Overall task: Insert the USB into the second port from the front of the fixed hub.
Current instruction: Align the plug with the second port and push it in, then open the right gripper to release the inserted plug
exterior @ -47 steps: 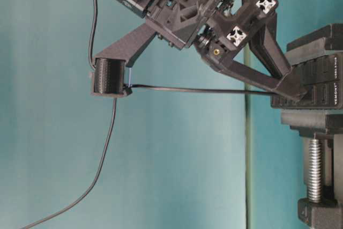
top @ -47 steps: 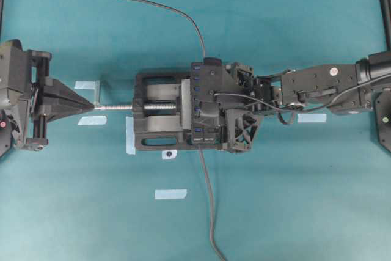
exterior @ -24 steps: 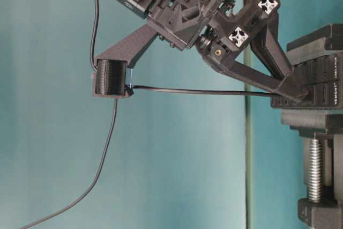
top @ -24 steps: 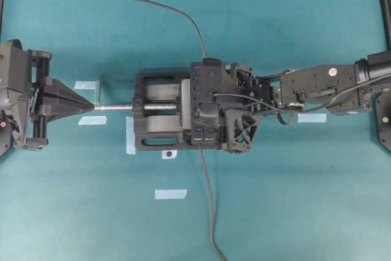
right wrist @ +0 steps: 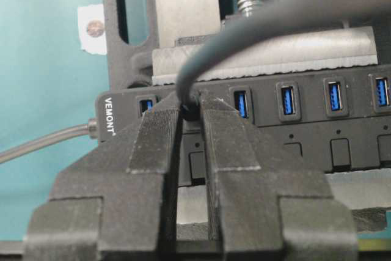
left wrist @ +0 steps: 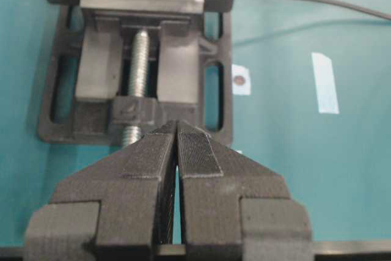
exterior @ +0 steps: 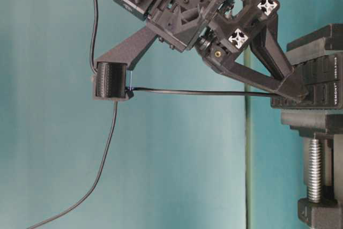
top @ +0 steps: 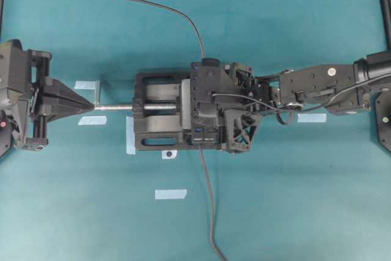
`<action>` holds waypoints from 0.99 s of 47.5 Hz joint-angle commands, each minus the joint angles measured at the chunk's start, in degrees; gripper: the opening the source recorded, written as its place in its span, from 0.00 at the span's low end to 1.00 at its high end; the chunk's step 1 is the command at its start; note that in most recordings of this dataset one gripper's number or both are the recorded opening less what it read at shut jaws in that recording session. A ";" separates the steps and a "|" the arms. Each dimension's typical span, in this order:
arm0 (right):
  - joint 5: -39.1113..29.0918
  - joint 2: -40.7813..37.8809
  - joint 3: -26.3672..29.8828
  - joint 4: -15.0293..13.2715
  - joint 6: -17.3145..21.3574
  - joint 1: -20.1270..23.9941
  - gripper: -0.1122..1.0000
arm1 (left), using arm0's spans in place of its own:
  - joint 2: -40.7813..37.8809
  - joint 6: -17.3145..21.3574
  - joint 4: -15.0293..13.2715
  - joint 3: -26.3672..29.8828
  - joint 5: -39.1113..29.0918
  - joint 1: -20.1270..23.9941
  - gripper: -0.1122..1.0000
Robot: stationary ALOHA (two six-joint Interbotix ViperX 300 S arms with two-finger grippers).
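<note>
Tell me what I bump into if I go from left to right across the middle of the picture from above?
The shut black left gripper → the silver threaded screw → the wide black vise → the long narrow black fixed hub → the black right gripper → its black arm.

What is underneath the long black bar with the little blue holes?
The hub sits clamped in a black vise with a silver screw. The right gripper, shut on the USB, covers its second port, so you cannot see inside that.
</note>
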State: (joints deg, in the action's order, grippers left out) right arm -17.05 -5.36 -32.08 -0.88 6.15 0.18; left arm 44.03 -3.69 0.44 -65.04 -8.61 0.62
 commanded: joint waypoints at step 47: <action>-1.49 0.53 2.37 -0.09 0.53 0.53 0.82 | 0.26 -0.18 0.09 0.53 0.53 0.00 0.10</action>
State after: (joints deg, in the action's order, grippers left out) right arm -18.63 -5.89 -31.20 -0.88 6.15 0.53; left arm 44.30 -3.78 0.44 -65.13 -8.61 0.62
